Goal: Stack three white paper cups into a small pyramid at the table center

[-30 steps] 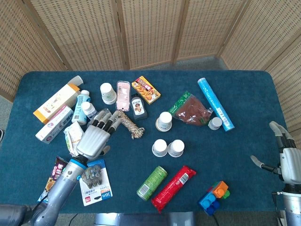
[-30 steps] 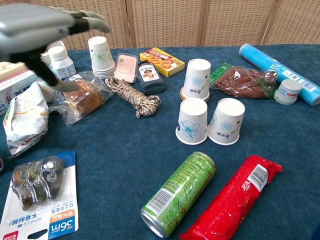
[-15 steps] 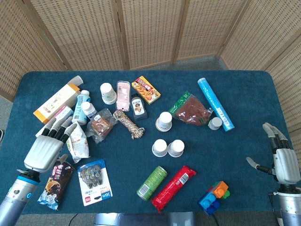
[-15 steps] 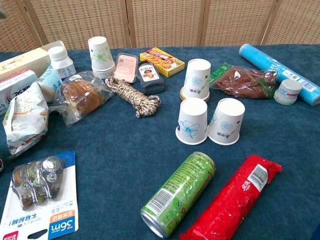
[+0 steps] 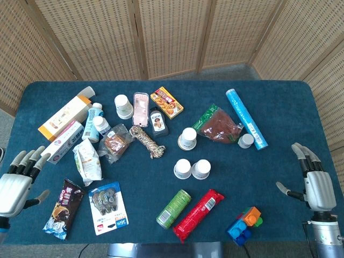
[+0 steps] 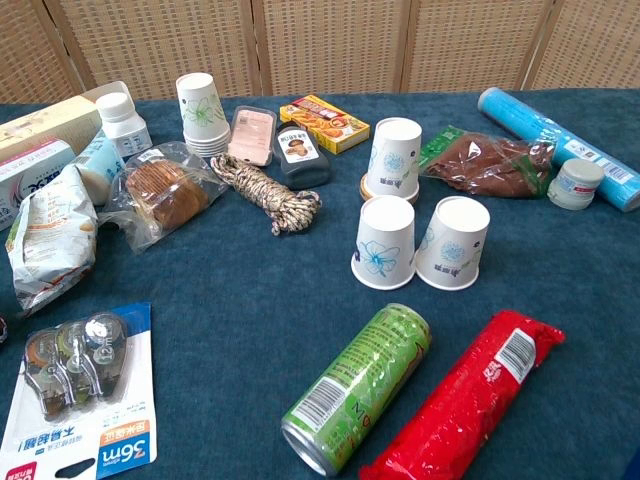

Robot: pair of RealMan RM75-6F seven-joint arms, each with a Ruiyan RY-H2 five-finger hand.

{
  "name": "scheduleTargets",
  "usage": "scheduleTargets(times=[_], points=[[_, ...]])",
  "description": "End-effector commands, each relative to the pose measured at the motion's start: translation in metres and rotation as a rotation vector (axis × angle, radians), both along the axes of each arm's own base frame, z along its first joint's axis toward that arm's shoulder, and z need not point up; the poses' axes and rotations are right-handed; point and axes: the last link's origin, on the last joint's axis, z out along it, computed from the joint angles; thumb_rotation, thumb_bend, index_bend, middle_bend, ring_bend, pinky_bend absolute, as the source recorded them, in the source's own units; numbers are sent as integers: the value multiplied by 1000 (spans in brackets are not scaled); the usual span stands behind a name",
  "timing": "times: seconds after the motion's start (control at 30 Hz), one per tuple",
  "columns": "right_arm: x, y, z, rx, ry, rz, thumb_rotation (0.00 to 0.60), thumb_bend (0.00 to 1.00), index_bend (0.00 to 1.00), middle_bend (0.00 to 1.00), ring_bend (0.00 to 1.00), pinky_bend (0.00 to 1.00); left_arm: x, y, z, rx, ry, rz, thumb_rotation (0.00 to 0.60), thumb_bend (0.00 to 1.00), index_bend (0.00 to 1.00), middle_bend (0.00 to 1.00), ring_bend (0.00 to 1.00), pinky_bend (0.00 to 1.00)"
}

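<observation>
Two white paper cups (image 5: 183,169) (image 5: 201,169) stand upside down side by side near the table's middle, seen closer in the chest view (image 6: 385,241) (image 6: 453,242). A third cup (image 5: 187,138) (image 6: 393,159) stands upside down just behind them on a round base. A stack of cups (image 5: 123,106) (image 6: 201,112) sits at the back left. My left hand (image 5: 15,186) hovers open at the table's left front edge, holding nothing. My right hand (image 5: 313,183) is open at the right front edge, far from the cups. Neither hand shows in the chest view.
A green can (image 5: 173,208) and red packet (image 5: 198,214) lie in front of the cups. Toy bricks (image 5: 244,226) sit front right. Rope (image 5: 149,142), bread bag (image 5: 114,143), boxes and bottles crowd the left. A brown pouch (image 5: 219,125) and blue tube (image 5: 245,118) lie at the right.
My left hand has drawn back from the bread bag and rope to the table's left front edge. My right hand has shifted slightly inward and down.
</observation>
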Motion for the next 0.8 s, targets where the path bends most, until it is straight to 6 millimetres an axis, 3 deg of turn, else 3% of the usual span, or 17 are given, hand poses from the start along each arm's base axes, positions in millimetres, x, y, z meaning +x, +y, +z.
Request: scheduleTargets(times=[0.03, 0.37, 0.8], points=[[1, 1, -5, 15, 10, 1, 600, 142, 0, 43, 96, 151, -6, -13, 4, 2, -9, 46, 600, 276, 49, 0, 0, 0], [11, -9, -16, 90, 75, 27, 600, 143, 12, 44, 96, 152, -7, -18, 21, -9, -13, 61, 600, 275, 57, 0, 0, 0], [86, -83, -35, 261, 125, 128, 600, 157, 26, 60, 95, 151, -7, -16, 28, -16, -39, 61, 600, 276, 64, 0, 0, 0]])
